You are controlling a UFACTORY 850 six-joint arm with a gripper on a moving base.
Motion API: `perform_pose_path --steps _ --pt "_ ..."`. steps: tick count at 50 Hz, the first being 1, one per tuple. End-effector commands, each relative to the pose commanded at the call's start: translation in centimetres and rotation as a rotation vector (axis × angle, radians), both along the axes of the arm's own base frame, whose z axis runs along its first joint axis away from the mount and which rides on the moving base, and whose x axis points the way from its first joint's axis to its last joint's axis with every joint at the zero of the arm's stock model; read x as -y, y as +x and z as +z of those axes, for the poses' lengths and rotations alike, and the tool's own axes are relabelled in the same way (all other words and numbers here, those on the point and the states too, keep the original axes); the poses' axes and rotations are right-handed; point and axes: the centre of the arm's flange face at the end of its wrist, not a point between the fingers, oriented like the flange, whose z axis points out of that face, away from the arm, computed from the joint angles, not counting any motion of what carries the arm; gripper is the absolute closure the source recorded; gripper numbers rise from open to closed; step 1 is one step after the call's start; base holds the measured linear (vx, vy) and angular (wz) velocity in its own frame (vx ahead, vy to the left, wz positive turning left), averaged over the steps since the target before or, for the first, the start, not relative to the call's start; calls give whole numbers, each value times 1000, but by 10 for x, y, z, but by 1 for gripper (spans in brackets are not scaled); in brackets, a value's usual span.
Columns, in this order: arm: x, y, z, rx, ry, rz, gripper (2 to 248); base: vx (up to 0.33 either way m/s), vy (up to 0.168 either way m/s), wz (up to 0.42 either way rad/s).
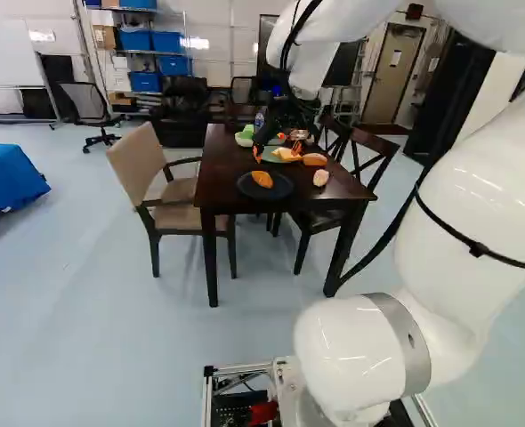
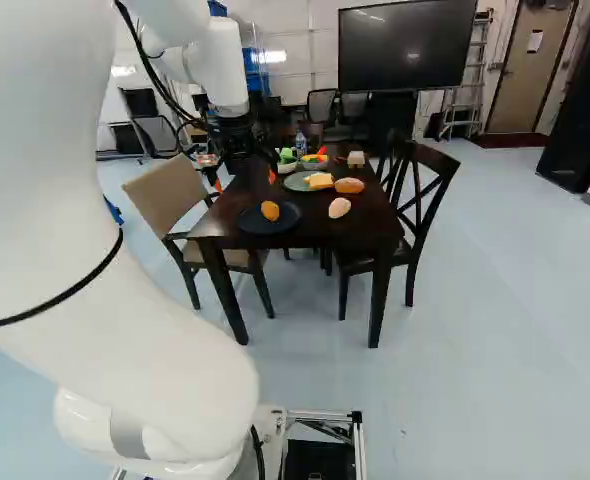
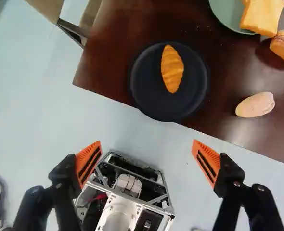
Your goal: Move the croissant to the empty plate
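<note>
One ridged orange croissant point(image 3: 172, 69) on a round black plate point(image 3: 146, 84) — seemingly delivered; open, orange-padded end effector point(image 3: 147, 142) should withdraw.

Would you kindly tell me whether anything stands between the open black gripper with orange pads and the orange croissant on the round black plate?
Nothing visible does: in the wrist view, no object shows between the gripper and the croissant. The pale oval bread roll lies beside the plate, off that path.
</note>
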Motion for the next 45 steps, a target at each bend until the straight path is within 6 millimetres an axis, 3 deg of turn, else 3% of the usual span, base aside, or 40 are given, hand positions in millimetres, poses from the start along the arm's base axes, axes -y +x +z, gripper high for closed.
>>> perform_pose_path --steps 45 --pt "0 0 -1 3 0 -2 3 -24 1 3"
